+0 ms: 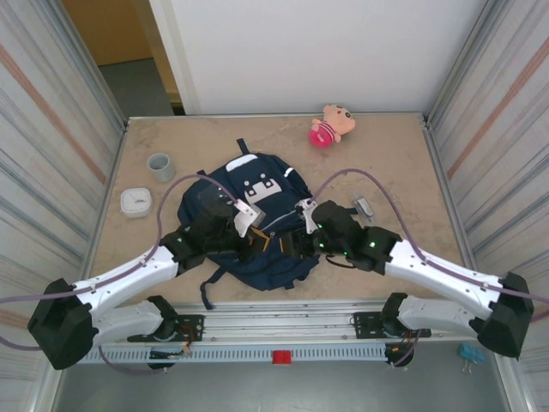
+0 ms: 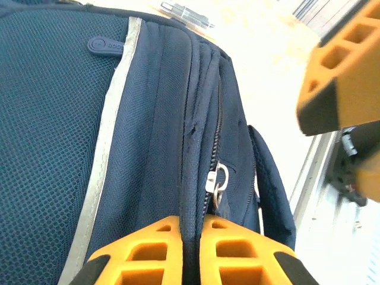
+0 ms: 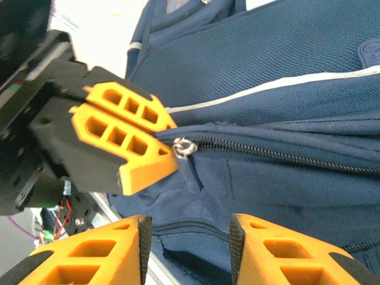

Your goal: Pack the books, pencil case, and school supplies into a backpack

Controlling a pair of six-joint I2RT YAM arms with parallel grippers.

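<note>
— Where's the backpack (image 1: 283, 182)?
— Mid-frame on the table (image 1: 403, 172), its lower edge near the table's front edge. Left fingers (image 2: 208, 237) pinch a seam fold beside the zipper pull (image 2: 218, 178). Right fingers (image 3: 261, 249) stand apart, holding nothing. Open table lies at right.

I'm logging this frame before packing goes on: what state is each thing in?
Large navy blue fabric backpack: lying flat, visible zip closed.
Left claw: shut on a backpack fabric fold beside the zip pull.
Right claw: open, holding nothing.
Small grey cup: upright, mouth up.
Slim silvery-clear piece: on the table, unpacked.
Pink-and-tan plush toy: lying on the table.
White rounded box: lying flat, apparently closed.
</note>
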